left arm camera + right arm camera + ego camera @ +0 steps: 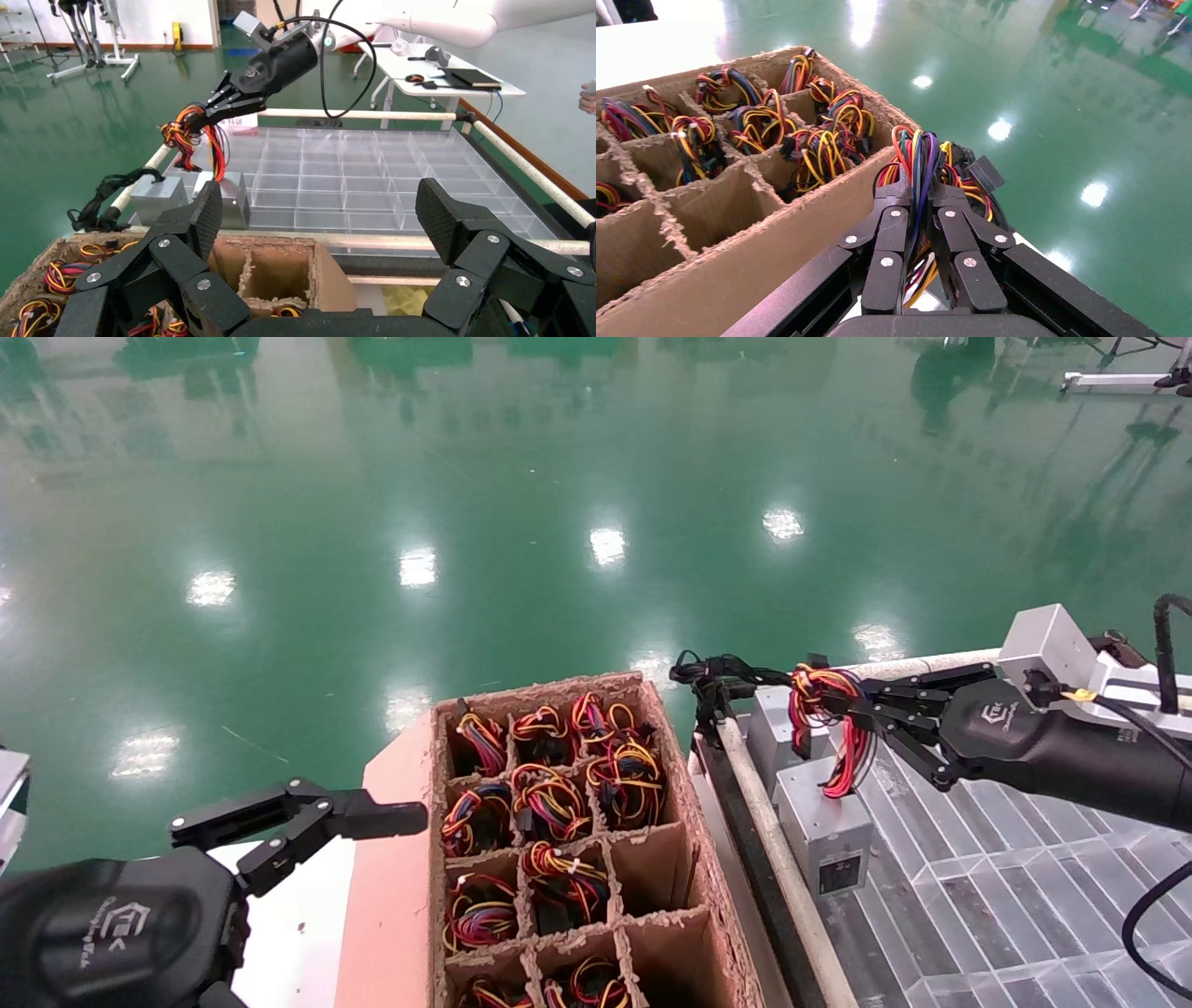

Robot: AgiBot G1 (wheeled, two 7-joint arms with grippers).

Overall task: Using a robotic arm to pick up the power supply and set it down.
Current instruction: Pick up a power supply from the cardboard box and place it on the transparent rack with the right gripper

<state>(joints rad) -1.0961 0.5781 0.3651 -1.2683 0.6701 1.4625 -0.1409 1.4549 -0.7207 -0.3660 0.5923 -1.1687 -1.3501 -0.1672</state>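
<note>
Head view: right black two-finger gripper (843, 710) pinches the red-yellow wire bundle (829, 724) of the small grey metal power supply (821, 822); left gripper (307, 826), fingers spread, parked at seven o'clock

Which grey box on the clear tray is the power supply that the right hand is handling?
Start at the clear gridded tray on the robot's right, then go to its far-left corner, where two grey boxes sit side by side. The power supply is the nearer one, its red, yellow and orange wire bundle pinched in the right hand; its neighbour trails black cables.
</note>
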